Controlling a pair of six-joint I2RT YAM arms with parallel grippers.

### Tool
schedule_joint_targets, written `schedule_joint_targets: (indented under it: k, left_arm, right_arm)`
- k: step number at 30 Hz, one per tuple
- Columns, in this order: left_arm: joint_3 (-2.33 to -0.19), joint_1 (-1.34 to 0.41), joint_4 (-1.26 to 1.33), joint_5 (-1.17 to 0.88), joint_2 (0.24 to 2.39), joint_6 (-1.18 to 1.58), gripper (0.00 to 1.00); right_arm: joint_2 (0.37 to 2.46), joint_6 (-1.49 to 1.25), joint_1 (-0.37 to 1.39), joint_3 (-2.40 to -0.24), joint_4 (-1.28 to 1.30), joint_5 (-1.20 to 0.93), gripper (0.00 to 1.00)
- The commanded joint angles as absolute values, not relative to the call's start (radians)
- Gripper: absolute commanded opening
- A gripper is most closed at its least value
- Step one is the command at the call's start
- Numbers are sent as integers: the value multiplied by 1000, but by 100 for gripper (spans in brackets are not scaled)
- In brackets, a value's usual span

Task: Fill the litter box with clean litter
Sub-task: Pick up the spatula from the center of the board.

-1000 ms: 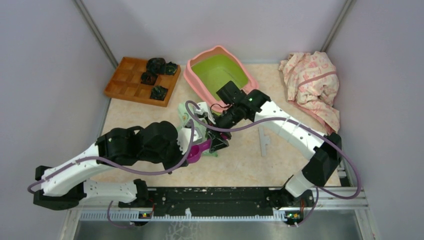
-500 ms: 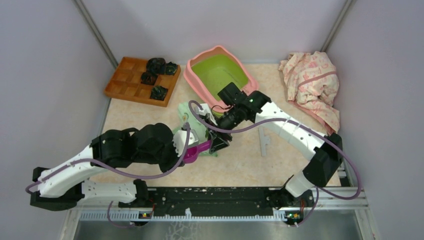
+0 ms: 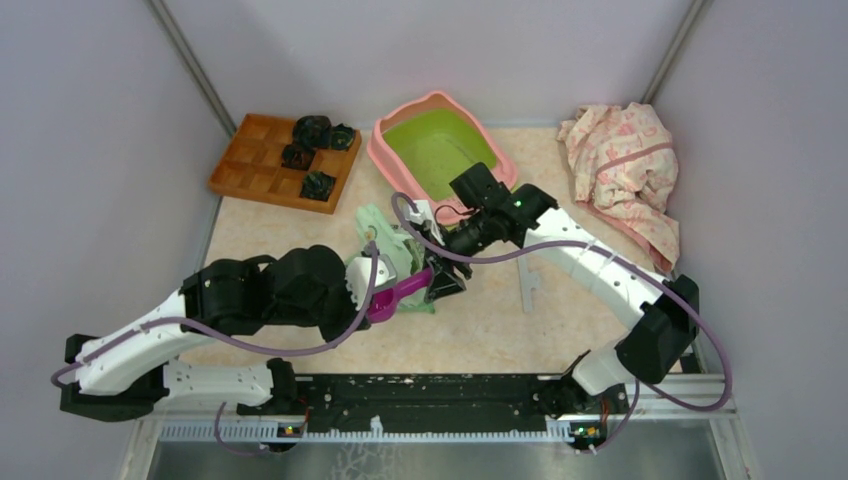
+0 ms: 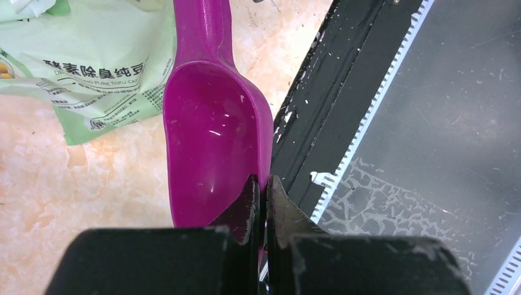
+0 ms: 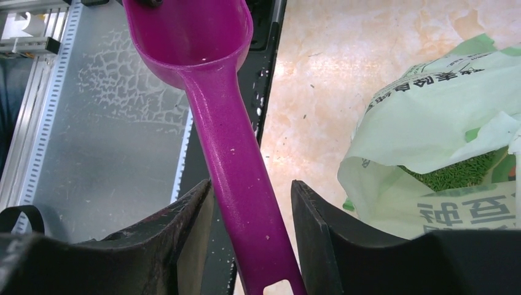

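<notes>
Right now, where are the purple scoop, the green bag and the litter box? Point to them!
purple scoop (image 4: pixel 212 135), left wrist view, inside of its bowl.
green bag (image 5: pixel 430 117), right wrist view, its crumpled upper flap.
litter box (image 3: pixel 438 150), top view, bare green floor.

Magenta scoop (image 4: pixel 212 135); pale green bag (image 4: pixel 98 67), dark print; lime litter box (image 3: pixel 435 145), pink rim; pink-patterned cloth (image 3: pixel 620 160).

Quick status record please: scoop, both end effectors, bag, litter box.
scoop: purple, bowl empty
left end effector: shut on the rim of the scoop's bowl
right end effector: open, jaws either side of the scoop's handle
bag: mouth open, green litter visible inside
litter box: no litter in the visible part of the basin
</notes>
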State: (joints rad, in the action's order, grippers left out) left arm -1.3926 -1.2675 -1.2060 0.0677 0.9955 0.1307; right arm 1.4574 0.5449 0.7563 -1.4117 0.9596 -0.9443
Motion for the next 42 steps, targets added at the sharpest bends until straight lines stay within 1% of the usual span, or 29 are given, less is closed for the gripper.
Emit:
schedule_joint_targets:
  k: [1, 6, 11, 13, 15, 16, 17, 18, 20, 21, 23, 26, 27, 30, 31, 33, 34, 35, 36, 42]
  left_arm:
    - [-1390, -1266, -1197, 95, 1001, 140, 0]
    - [-1391, -1266, -1197, 104, 1001, 140, 0]
    - [-1396, -1266, -1204, 145, 1010, 153, 0]
    - [-1395, -1266, -1207, 165, 1015, 161, 0]
    - [-1396, -1266, -1207, 173, 1019, 162, 0]
    - [-1396, -1266, -1207, 178, 1022, 163, 0]
    - [-1395, -1266, -1205, 175, 1024, 161, 0]
    - [-1394, -1266, -1203, 174, 1024, 161, 0]
    - [-1392, -1266, -1196, 172, 1027, 160, 0]
    - [-1392, -1266, -1196, 172, 1028, 160, 0]
    - [-1394, -1266, -1193, 173, 1031, 160, 0]
    - [-1394, -1266, -1188, 172, 1032, 160, 0]
    - [-1394, -1266, -1188, 173, 1032, 160, 0]
    - [-1395, -1266, -1186, 183, 1033, 163, 0]
    - [-1398, -1266, -1188, 191, 1035, 165, 0]
    - [-1415, -1266, -1194, 219, 1039, 176, 6]
    - [-1425, -1266, -1195, 234, 1039, 181, 11]
    - [-1435, -1266, -1195, 254, 1036, 186, 22]
    - [-1449, -1266, -1196, 277, 1034, 193, 28]
    - [-1560, -1266, -1173, 472, 1008, 223, 40]
  right_arm:
    - [1442, 538, 753, -1424, 919, -1017, 46]
    - [1452, 540, 753, -1425, 919, -1042, 21]
    - [1451, 536, 753, -1440, 920, -1085, 6]
    - [1439, 530, 753, -1442, 913, -1112, 2]
    - [1414, 507, 753, -1425, 878, -1129, 1]
    - [1395, 483, 753, -1408, 842, -1132, 3]
    - [1375, 458, 753, -1389, 808, -1136, 9]
    - [1358, 444, 752, -1374, 784, -1141, 11]
    - [1335, 419, 752, -1351, 745, -1148, 25]
    - [1327, 409, 752, -1342, 730, -1149, 26]
    - [1326, 402, 752, -1335, 722, -1153, 27]
    - [1330, 388, 752, -1330, 699, -1171, 24]
    - [1329, 374, 752, -1322, 680, -1180, 20]
    - [1335, 345, 753, -1318, 651, -1203, 1]
    - [1338, 332, 753, -1320, 649, -1200, 0]
    - [1342, 317, 753, -1330, 657, -1190, 0]
    - [1342, 315, 753, -1335, 666, -1178, 0]
    - [1340, 300, 753, -1335, 669, -1153, 0]
    - [1336, 284, 752, -1333, 669, -1130, 0]
    - [1305, 237, 746, -1325, 666, -1008, 0]
